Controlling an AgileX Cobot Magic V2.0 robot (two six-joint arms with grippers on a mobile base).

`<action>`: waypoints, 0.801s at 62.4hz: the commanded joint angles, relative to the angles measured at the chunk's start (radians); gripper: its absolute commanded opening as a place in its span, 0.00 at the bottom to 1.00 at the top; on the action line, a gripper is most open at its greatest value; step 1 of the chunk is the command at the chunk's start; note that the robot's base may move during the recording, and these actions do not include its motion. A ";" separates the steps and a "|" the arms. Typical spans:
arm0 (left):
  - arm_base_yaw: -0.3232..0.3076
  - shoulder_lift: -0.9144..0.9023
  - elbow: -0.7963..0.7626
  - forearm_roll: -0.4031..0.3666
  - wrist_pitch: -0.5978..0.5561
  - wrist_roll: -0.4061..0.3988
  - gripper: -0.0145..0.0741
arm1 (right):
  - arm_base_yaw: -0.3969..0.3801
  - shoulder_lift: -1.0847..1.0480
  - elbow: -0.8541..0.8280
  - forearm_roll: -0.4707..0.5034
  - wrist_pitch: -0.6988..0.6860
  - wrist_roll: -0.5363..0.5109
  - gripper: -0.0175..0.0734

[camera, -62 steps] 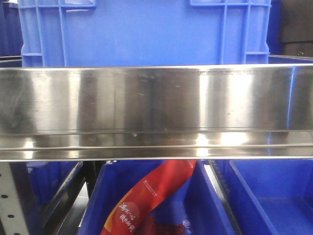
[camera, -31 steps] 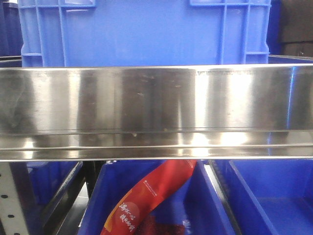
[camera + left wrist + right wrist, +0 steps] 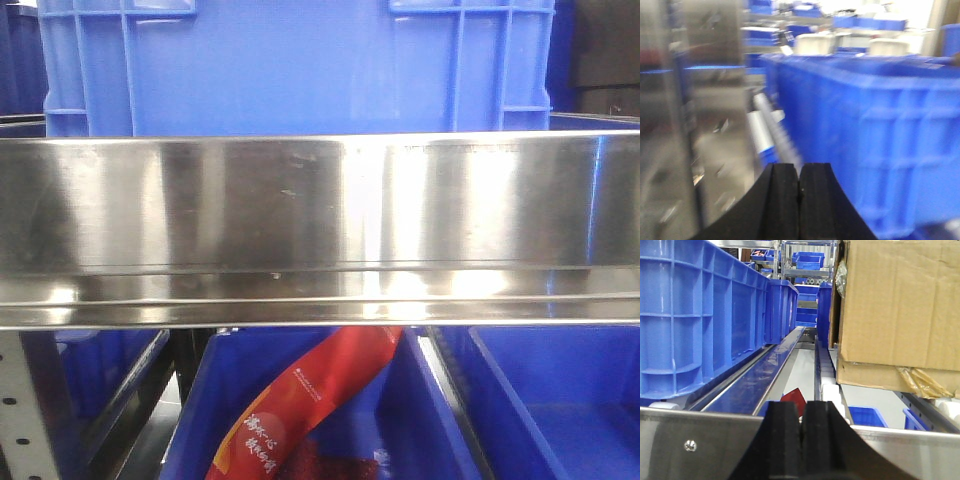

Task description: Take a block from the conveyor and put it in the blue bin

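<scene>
The conveyor and the block are out of view in all three views. My left gripper (image 3: 799,172) is shut and empty; its view is blurred, with a big blue crate (image 3: 880,150) close on its right. My right gripper (image 3: 801,412) is shut and empty, just behind a steel rail (image 3: 700,440). In the front view, open blue bins (image 3: 560,400) stand below a shiny steel rail (image 3: 320,230). The middle bin (image 3: 200,400) holds a red package (image 3: 300,405).
A large blue crate (image 3: 300,65) stands behind the rail. In the right wrist view, blue crates (image 3: 690,315) line the left and a cardboard box (image 3: 900,305) fills the upper right. A red corner (image 3: 794,399) shows past the fingertips.
Only the bright reflections on the steel rail drift to the left. Nothing else differs in the front view.
</scene>
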 commanded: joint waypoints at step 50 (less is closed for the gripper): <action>0.200 -0.442 0.332 0.226 -0.016 -0.180 0.04 | -0.003 -0.003 0.002 0.003 -0.013 0.000 0.01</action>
